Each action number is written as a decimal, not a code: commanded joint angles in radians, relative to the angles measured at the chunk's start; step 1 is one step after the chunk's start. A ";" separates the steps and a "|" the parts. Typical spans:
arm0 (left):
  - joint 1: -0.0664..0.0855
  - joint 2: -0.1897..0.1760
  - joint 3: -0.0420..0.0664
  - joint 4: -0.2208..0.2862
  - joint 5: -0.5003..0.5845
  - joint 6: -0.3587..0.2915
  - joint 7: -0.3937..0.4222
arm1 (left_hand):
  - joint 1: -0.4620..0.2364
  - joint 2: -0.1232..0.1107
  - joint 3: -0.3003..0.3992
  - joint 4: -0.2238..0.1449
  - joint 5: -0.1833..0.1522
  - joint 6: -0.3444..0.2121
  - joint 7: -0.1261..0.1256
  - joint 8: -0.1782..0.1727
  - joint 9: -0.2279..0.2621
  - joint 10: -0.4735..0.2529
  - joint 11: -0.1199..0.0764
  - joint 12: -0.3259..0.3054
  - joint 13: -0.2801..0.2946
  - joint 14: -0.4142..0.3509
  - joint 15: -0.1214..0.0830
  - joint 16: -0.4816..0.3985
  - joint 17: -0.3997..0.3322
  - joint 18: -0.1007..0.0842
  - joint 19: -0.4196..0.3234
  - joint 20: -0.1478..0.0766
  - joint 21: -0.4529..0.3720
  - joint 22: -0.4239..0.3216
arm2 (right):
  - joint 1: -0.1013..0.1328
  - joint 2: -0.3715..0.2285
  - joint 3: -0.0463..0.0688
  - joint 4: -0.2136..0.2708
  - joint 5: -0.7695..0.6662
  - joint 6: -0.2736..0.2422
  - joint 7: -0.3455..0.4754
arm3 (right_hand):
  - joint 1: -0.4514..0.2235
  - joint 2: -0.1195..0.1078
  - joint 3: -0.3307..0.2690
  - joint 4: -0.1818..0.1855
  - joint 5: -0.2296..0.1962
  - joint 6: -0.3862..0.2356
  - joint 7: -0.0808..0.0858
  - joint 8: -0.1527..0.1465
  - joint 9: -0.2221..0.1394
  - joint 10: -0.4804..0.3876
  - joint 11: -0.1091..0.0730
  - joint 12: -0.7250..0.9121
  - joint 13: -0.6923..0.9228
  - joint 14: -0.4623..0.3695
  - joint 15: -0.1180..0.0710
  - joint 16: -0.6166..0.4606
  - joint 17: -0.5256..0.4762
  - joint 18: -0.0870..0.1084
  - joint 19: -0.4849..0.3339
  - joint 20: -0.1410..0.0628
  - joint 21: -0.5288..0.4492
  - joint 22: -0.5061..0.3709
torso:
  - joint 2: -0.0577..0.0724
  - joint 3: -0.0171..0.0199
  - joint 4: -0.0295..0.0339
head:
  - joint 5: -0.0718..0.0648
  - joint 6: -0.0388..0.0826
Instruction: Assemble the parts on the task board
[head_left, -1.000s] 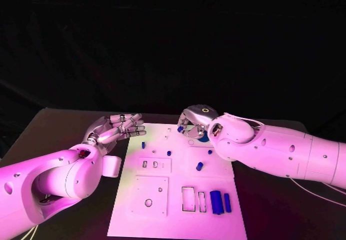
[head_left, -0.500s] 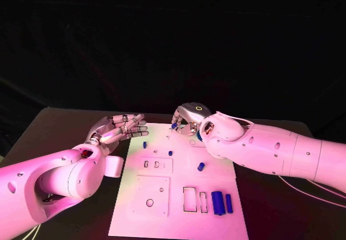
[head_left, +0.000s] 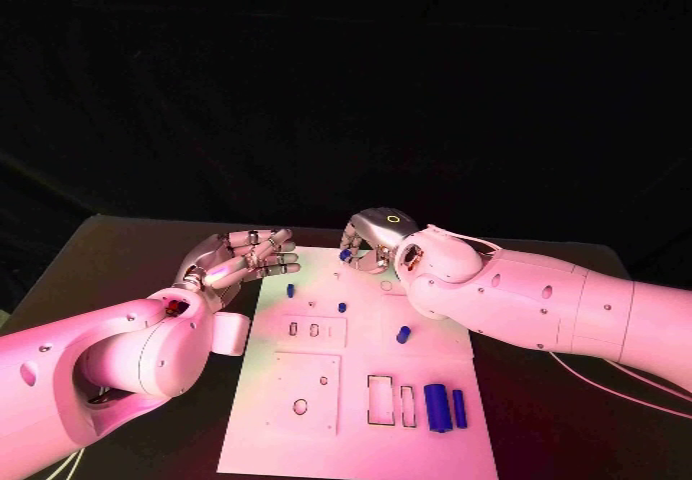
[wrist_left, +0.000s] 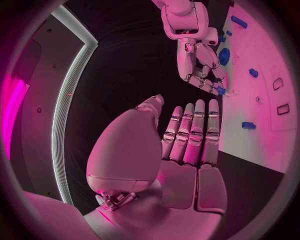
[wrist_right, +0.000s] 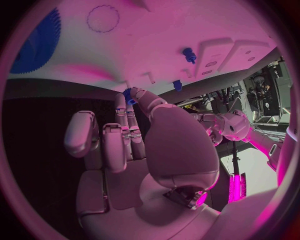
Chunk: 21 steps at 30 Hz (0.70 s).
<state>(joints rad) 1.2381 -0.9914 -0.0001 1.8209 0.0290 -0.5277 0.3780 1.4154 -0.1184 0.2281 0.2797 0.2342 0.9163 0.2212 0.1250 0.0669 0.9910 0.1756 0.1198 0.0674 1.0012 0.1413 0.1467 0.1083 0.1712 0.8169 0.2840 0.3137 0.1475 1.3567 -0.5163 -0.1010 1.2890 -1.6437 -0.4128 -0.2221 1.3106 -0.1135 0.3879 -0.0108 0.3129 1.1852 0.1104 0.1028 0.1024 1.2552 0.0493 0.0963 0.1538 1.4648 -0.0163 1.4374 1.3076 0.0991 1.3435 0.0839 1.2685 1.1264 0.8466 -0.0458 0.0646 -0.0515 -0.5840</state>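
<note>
My right hand (head_left: 372, 243) pinches a small blue part (head_left: 348, 254) at its fingertips, over the far edge of the board (head_left: 274, 420). My left hand (head_left: 238, 260) hangs flat and empty, fingers apart, just off the board's left edge. The next loose part (head_left: 402, 334) lies mid-board, nearer me than the right hand, its long axis running roughly toward and away from me; the right hand looks nearer to it.

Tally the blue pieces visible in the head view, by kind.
Short pieces on the task board: 3
Long bars on the task board: 2
Piece pinched by the right hand: 1
Total: 6
</note>
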 joint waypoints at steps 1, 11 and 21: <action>0.003 0.003 0.001 0.003 0.000 0.019 0.004 | 0.008 0.003 0.004 -0.001 -0.004 0.000 0.003 -0.004 -0.001 0.001 0.004 -0.003 -0.001 0.003 0.004 -0.005 0.001 0.012 0.006 -0.003 0.005 0.002 | -0.002 0.004 0.000 -0.002 0.004 0.041 0.003 | -0.008 -0.002 0.001 0.008 -0.003 -0.005 0.005 -0.002 0.032 -0.002 0.005 -0.008 0.001 0.072 -0.005 0.007 0.068 -0.012 0.008 0.000 0.006 0.002 | 0.001 -0.0010 0.0004 | 0.000 -0.003; 0.004 0.003 0.001 0.003 0.000 0.019 0.004 | 0.008 0.003 0.004 -0.001 -0.004 0.000 0.003 -0.005 -0.001 0.001 0.004 -0.004 -0.001 0.002 0.004 -0.006 0.001 0.012 0.006 -0.003 0.005 0.001 | -0.005 0.014 -0.001 -0.014 0.005 0.055 0.002 | -0.009 -0.003 0.002 0.009 -0.004 -0.006 0.006 -0.003 0.032 -0.002 0.006 -0.008 0.001 0.072 -0.005 0.008 0.069 -0.012 0.008 0.000 0.006 0.002 | 0.002 -0.0013 0.0015 | 0.001 -0.004; 0.006 0.003 0.001 0.004 0.000 0.025 0.003 | 0.008 0.003 0.004 -0.001 -0.004 0.000 0.004 -0.006 -0.001 0.000 0.005 -0.005 -0.001 0.002 0.005 -0.008 0.000 0.012 0.006 -0.003 0.005 0.001 | -0.005 0.026 -0.001 -0.033 0.004 0.047 -0.008 | -0.014 -0.012 0.003 0.017 -0.008 -0.019 0.012 -0.011 0.034 -0.011 0.010 -0.014 0.002 0.072 -0.001 0.012 0.071 -0.012 0.006 0.003 0.009 0.008 | 0.003 -0.0015 0.0014 | 0.001 -0.003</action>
<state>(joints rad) 1.2414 -0.9903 -0.0001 1.8211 0.0291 -0.5256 0.3768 1.4154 -0.1184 0.2281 0.2797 0.2342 0.9163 0.2212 0.1255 0.0669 0.9910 0.1756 0.1198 0.0673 1.0012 0.1413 0.1427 0.1082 0.1711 0.8169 0.2840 0.3137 0.1475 1.3536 -0.4915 -0.1009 1.2580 -1.6358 -0.3848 -0.2224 1.3041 -0.1202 0.3908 -0.0018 0.3109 1.1683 0.1174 0.0957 0.1300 1.2479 0.0566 0.0873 0.1546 1.4648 -0.0163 1.4458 1.3073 0.0993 1.3434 0.0839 1.2721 1.1333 0.8492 -0.0471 0.0656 -0.0501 -0.5872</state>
